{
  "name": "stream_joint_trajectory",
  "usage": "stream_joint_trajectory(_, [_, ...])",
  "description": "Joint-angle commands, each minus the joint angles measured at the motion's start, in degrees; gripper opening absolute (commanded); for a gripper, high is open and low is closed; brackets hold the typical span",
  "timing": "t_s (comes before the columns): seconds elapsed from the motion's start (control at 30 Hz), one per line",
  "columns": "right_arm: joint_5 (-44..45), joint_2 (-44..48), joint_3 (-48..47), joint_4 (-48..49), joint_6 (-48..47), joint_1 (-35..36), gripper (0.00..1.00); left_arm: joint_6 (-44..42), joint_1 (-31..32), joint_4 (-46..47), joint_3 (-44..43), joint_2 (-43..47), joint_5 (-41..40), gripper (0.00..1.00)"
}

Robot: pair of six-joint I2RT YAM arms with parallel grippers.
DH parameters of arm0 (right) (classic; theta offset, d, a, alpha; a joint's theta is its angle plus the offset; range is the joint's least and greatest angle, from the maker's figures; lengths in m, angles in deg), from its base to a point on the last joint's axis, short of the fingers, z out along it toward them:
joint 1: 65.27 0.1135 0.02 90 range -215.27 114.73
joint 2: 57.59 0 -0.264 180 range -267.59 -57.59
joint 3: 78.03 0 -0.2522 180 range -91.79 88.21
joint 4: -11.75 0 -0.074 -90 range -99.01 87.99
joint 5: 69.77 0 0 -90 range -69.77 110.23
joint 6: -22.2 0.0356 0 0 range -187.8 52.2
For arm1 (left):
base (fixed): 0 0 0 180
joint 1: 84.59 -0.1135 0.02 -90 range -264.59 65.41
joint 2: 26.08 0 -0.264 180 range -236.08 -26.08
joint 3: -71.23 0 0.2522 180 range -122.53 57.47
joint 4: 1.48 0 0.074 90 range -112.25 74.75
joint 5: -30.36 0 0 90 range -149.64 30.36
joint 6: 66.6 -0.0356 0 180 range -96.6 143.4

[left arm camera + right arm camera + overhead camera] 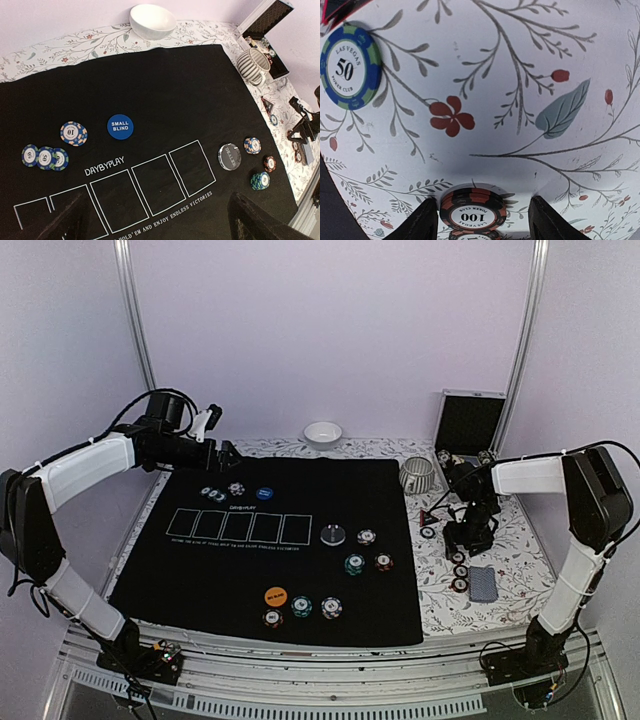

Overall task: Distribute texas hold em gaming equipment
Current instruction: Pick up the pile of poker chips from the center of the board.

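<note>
**Right arm.** The right fingers (422,222) are down at the floral worktop (520,75), right of the black mat (250,560). They stand partly apart, straddling a black-and-red 100 chip (472,214). One finger is almost at the chip's rim and a gap shows at the other, so no grip is seen. A blue 50 chip (350,67) lies farther off, apart from it. The cards (483,583) lie near this arm, on its near side.

**Left arm.** The left fingers (60,220) are wide and hold nothing, above the mat's far left part.

**On the mat.**
- Three blue chips (45,157) in a touching row
- A 10 chip (73,133)
- A blue disc (120,126)
- A dealer disc (229,156)
- An orange disc (274,595)
- Three chips (302,607) along the near edge
</note>
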Motion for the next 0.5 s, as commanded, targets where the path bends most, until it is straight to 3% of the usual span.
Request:
stream_joint_trajectory(0.0, [2.13,-1.43,1.83,-1.92,0.96,1.14,0.6,0.03,-0.61,0.8,0.58,0.64,-0.02,0.98])
stream_joint_trajectory(0.2, [1.5,-2.33,1.19,-1.51,1.01,2.36,0.4,0.03,-0.68,0.82,0.6,0.73,-0.09,0.98])
stream_joint_trajectory(0.47, [3.09,0.09,-2.33,-2.94,1.33,2.78,0.3,0.03,-0.84,0.82,0.57,0.83,-0.03,0.98])
